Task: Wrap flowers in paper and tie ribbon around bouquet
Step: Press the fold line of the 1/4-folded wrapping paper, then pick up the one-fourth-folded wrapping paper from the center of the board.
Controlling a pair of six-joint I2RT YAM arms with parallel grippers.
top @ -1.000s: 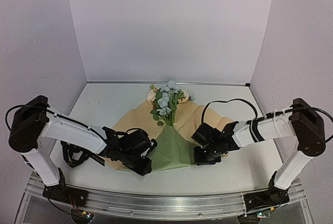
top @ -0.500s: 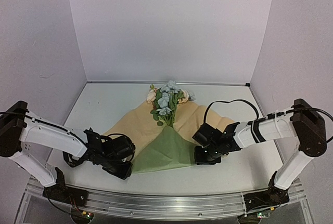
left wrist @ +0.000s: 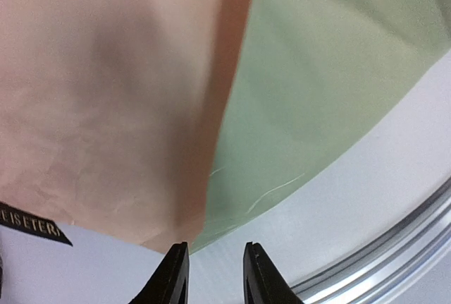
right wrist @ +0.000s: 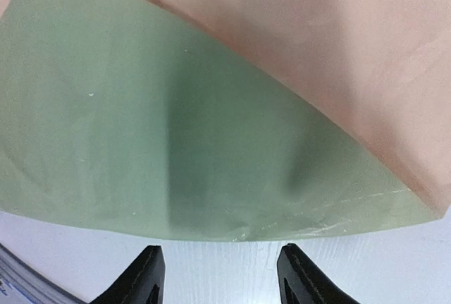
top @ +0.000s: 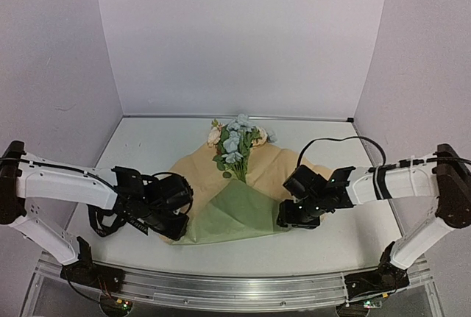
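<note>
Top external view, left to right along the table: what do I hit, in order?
left gripper → flowers → right gripper. The paper is left out of the order: it spreads under the flowers and reaches toward both grippers.

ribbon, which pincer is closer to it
Left. The left pincer sits just beside the ribbon, by the paper's near left corner. The right pincer is across the folded paper, at its right edge, well away.
</note>
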